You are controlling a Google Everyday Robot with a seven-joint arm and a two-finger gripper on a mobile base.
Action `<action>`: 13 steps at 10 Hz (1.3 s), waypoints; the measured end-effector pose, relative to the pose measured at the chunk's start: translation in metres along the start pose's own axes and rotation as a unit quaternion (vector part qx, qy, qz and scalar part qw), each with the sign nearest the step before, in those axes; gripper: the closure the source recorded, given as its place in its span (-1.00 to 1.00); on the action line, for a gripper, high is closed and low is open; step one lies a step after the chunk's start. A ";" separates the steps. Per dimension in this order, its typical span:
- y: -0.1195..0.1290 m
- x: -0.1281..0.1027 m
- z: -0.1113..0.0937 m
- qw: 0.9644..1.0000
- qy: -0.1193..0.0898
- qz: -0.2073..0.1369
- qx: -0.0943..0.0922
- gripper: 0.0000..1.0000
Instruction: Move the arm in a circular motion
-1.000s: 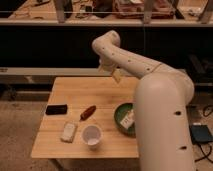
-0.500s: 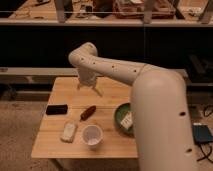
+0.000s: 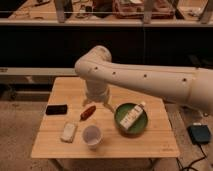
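The arm (image 3: 150, 80) is a thick cream-white tube with small dark holes. It reaches in from the right edge to a rounded bend (image 3: 95, 62) over the wooden table (image 3: 155, 142). From the bend it turns down to the small pronged gripper (image 3: 98, 100). The gripper hangs well above the table's middle, over the far end of a red-brown oblong item (image 3: 88, 112). It holds nothing that I can see.
On the table lie a black phone (image 3: 56, 109), a white packet (image 3: 69, 132), a white cup (image 3: 92, 136) and a green bowl (image 3: 120, 122) holding a white package (image 3: 132, 116). A dark blue device (image 3: 200, 133) lies on the floor at right. Dark shelving (image 3: 105, 22) runs behind.
The arm's bend and gripper have swung left and toward the camera, from above the table's back right to over its middle. The objects on the table have not moved.
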 end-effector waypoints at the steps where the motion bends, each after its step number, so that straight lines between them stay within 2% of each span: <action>1: 0.023 -0.013 -0.010 0.999 -0.019 0.031 0.018 -0.60; 2: 0.054 -0.014 -0.021 0.996 -0.030 0.076 0.036 -0.60; 4: 0.116 0.007 -0.035 0.986 -0.022 0.157 0.048 -0.60; 5: 0.157 0.028 -0.041 0.978 -0.006 0.205 0.049 -0.60; 6: 0.188 0.047 -0.045 0.971 0.011 0.236 0.045 -0.60; 7: 0.227 0.077 -0.048 0.960 0.039 0.274 0.037 -0.60; 8: 0.263 0.116 -0.048 0.948 0.076 0.309 0.026 -0.60; 9: 0.278 0.145 -0.047 0.940 0.101 0.325 0.019 -0.60; 10: 0.285 0.176 -0.045 0.934 0.126 0.335 0.011 -0.60; 11: 0.270 0.221 -0.037 0.929 0.162 0.332 0.002 -0.60; 12: 0.217 0.253 -0.022 0.933 0.178 0.312 0.003 -0.60; 13: 0.179 0.267 -0.011 0.938 0.183 0.295 0.004 -0.60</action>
